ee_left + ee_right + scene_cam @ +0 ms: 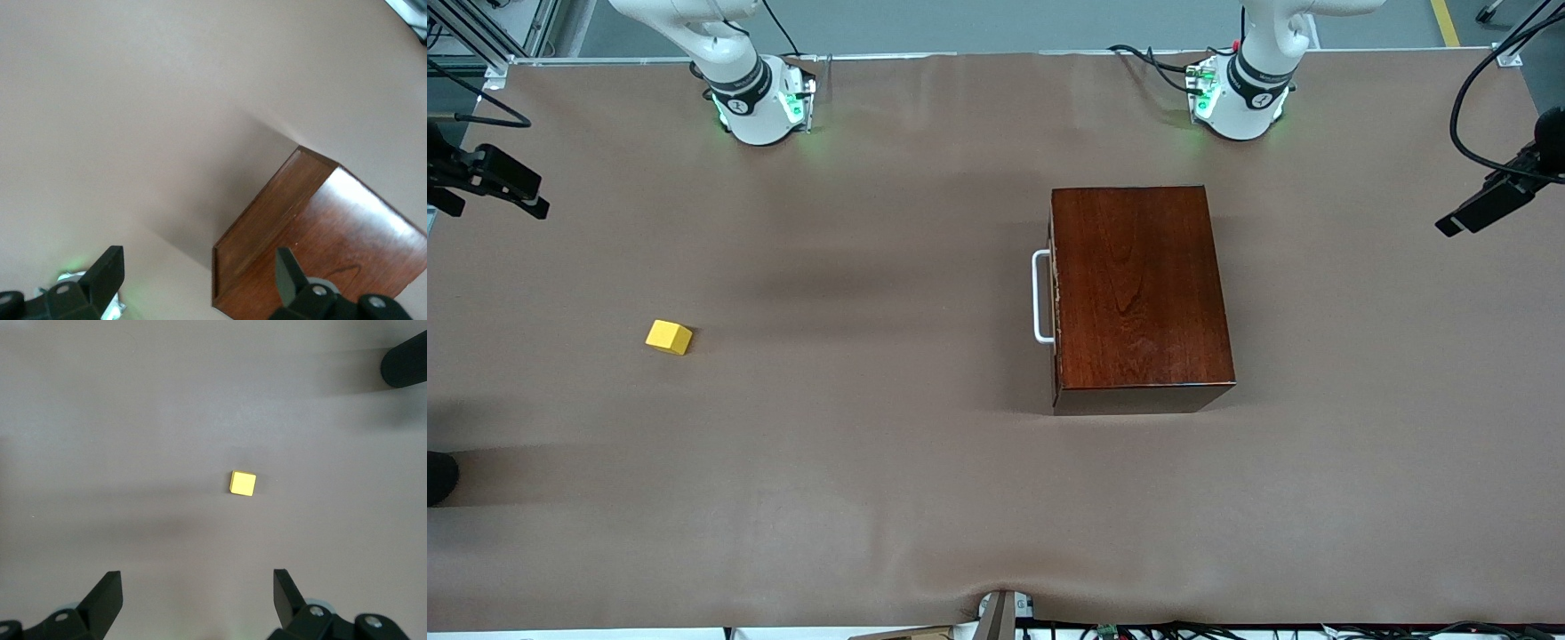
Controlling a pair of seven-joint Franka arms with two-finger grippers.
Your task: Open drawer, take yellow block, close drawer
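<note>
The drawer (1055,298) sits shut in its box (1138,289), handle (1040,296) toward the right arm's end; the block (669,337) lies alone on bare table (871,444), well apart; right gripper (197,593) released above it; left gripper (200,277) spread over the box's corner.

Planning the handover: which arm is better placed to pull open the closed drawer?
Left, probably. The open left gripper hangs over the glossy dark reddish-brown wooden box, whose drawer's white U-shaped bar handle faces the small yellow block under the open right gripper.
</note>
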